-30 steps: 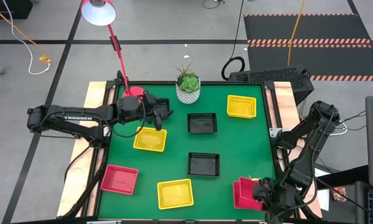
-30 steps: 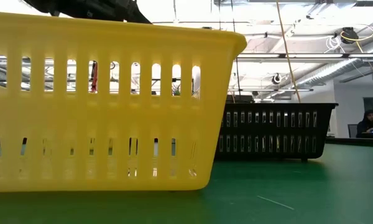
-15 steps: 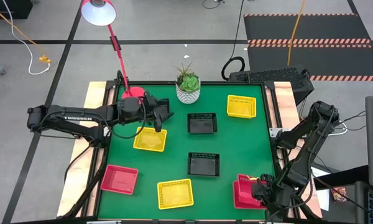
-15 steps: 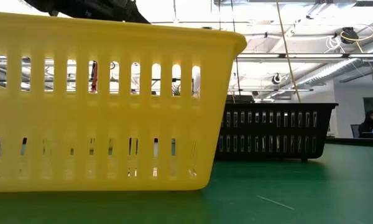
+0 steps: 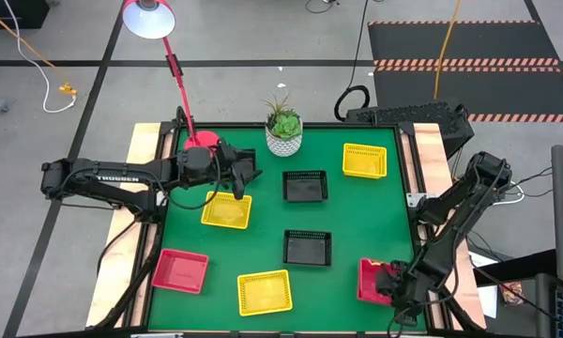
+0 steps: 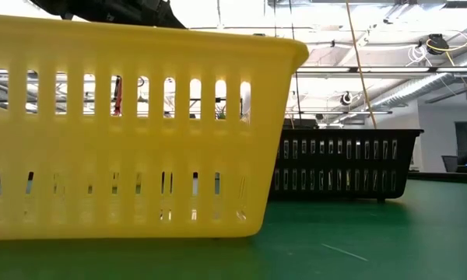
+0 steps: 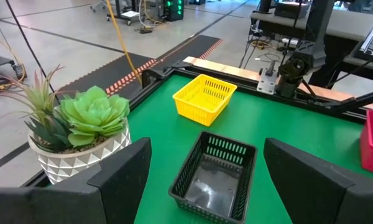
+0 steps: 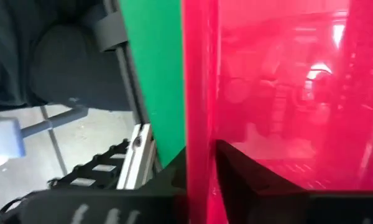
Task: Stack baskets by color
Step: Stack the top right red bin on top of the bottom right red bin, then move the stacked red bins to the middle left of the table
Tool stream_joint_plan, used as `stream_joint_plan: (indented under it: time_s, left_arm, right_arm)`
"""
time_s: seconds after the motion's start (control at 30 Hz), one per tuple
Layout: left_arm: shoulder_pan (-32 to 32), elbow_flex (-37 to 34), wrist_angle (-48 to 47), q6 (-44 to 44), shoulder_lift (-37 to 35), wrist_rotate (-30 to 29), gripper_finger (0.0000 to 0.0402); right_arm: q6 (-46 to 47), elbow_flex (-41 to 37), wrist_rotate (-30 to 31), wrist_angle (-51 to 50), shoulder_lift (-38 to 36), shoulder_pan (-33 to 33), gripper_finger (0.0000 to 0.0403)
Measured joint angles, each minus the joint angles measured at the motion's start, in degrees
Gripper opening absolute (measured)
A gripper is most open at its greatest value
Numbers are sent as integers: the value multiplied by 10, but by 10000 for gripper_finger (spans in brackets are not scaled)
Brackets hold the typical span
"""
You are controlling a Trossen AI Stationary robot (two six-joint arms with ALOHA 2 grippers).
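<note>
My right gripper [image 5: 390,282] is at the table's near right corner, shut on a red basket [image 5: 372,279]. A second red basket [image 5: 180,270] lies at the near left. Yellow baskets rest at the far right [image 5: 364,161], left of centre [image 5: 227,210] and near the front edge [image 5: 265,292]. Two black baskets [image 5: 305,186] [image 5: 307,247] sit in the middle. My left gripper [image 5: 251,175] hovers open above the table's far left, just beyond the left yellow basket, facing the far black basket [image 7: 214,177]. My right gripper pinches the red basket's side wall [image 8: 198,93], one finger [image 8: 242,171] inside the basket and the other outside. The fingers come slanting down from the table's right side. Whether the basket's bottom rests on anything, I cannot tell.
A potted succulent [image 5: 283,131] stands at the far edge, and a red lamp base [image 5: 200,140] at the far left corner. In the low view the near yellow basket [image 6: 132,132] fills the left, with a black basket [image 6: 342,163] behind it.
My right gripper has gone down toward the table at the near right corner, taking the red basket down with it. The red basket shows smaller and lower than before.
</note>
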Motion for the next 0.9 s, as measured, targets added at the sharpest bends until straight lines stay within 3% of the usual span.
stream_joint_plan:
  time_s: [0.4, 0.63, 0.9]
  left_arm:
    - [0, 0, 0, 0, 0, 0, 312]
    - [0, 0, -2, 0, 0, 0, 312]
    - [0, 0, -3, -1, 0, 0, 312]
  right_arm:
    - [28, -1, 7, -14, -41, -28, 158]
    - [27, -1, 20, 19, -33, -29, 171]
    - [21, 0, -2, 30, 30, -29, 171]
